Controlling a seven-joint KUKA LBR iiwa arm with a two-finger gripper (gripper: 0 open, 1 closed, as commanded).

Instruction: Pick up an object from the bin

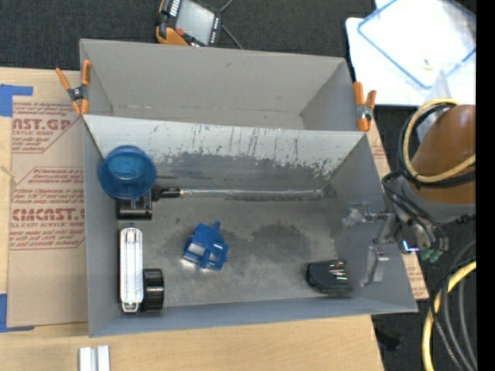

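1 gripper (373,242) sits by the right wall of the grey bin (232,91) in the camera view. It is just beside a small black object (329,277) lying near the front right corner. Whether the gripper is open or closed cannot be told. Well apart to the left lie a small blue toy (206,247), a white bar (130,265) and a round blue lid (127,172).

Dark floor (309,14) lies beyond the bin's (232,76) far edge, and pale wooden table (247,350) borders its near edge.
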